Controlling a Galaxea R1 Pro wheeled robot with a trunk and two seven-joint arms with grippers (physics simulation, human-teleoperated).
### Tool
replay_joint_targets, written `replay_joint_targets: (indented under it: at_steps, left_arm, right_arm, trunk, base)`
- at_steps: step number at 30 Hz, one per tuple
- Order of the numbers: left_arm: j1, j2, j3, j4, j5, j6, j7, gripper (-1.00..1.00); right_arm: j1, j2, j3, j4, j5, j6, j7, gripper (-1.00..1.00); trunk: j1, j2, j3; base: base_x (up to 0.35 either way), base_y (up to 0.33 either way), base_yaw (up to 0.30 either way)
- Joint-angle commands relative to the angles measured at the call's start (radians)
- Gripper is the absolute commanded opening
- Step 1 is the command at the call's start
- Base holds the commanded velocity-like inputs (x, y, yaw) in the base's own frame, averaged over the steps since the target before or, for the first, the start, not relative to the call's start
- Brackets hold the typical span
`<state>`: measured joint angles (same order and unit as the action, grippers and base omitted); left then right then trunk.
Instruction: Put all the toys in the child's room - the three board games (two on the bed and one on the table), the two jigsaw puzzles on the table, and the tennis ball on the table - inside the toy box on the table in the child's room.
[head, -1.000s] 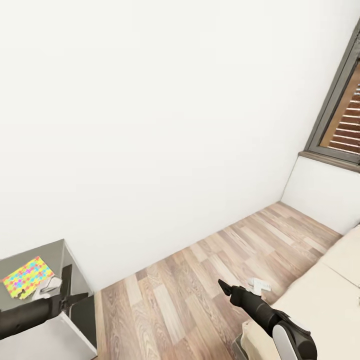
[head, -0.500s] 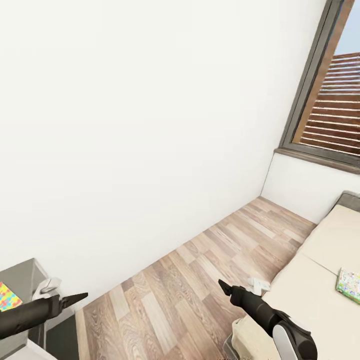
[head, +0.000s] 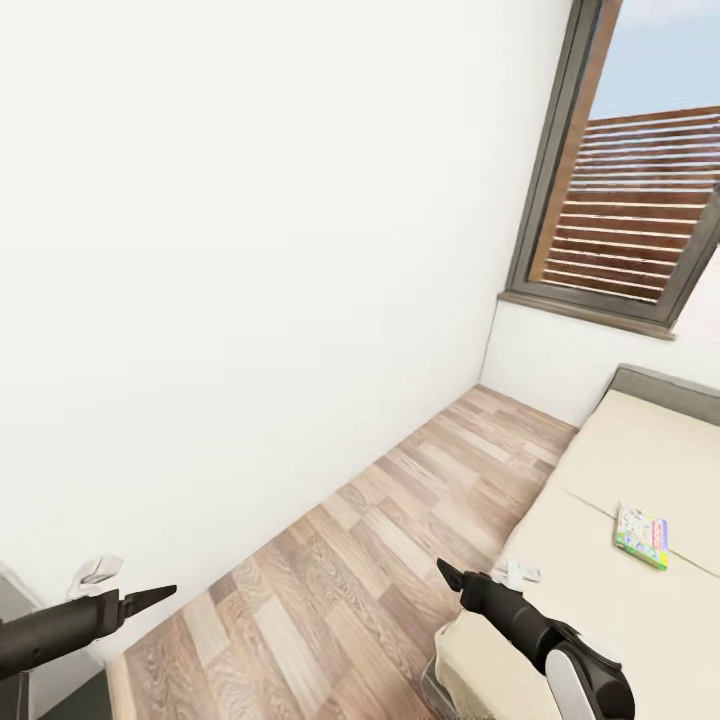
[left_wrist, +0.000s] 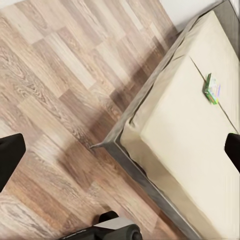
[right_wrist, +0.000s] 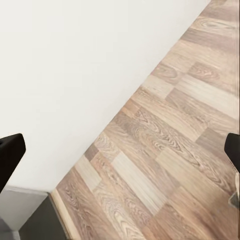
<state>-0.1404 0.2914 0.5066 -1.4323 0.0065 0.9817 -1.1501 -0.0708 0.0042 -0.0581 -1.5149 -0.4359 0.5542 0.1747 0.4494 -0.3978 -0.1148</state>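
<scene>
A flat green-edged board game (head: 641, 536) with a colourful printed lid lies alone on the beige bed (head: 620, 470), and the left wrist view catches it too (left_wrist: 212, 89). My left gripper (head: 160, 594) hangs over the wood floor at the lower left, far from the bed. In its wrist view the left gripper (left_wrist: 120, 150) is open, its dark fingers (left_wrist: 10, 157) wide apart with nothing between them. My right gripper (head: 444, 570) is near the bed's foot corner. The right gripper (right_wrist: 120, 150) is open and empty too, facing floor and wall.
A white wall (head: 250, 250) runs along the left, with a strip of plank floor (head: 380, 540) between it and the bed. A dark-framed window (head: 620, 170) stands beyond the bed. A grey furniture corner (right_wrist: 22, 210) is close to my left arm.
The camera has swung right. The grey desk with the multicoloured puzzle has slid out of the picture, and the bed, its board game and the window have come further in. Both arms keep their pose.
</scene>
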Motion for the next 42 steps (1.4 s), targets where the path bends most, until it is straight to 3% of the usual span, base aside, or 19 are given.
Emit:
replay_joint_targets:
  at_steps: [1, 15, 42]
  left_arm:
    - [-0.001, 0.000, 0.001, 0.000, 0.000, 0.009, -0.004, 1.00]
    - [-0.001, 0.000, 0.001, 0.000, 0.001, 0.009, -0.004, 1.00]
    - [0.000, 0.000, 0.001, 0.000, 0.001, 0.009, -0.003, 1.00]
  right_arm:
    - [-0.001, 0.000, -0.002, -0.001, -0.003, 0.007, 0.003, 1.00]
    - [-0.001, 0.000, -0.002, -0.001, -0.003, 0.006, 0.003, 1.00]
    - [-0.001, 0.000, -0.002, 0.008, -0.003, 0.007, 0.002, 1.00]
  trunk:
    - [0.001, -0.002, -0.002]
    - [0.001, -0.002, 0.004]
    - [0.001, -0.002, 0.014]
  base:
    - [0.001, 0.000, -0.278]
    - [0.053, 0.110, -0.278]
    - [0.223, 0.148, -0.278]
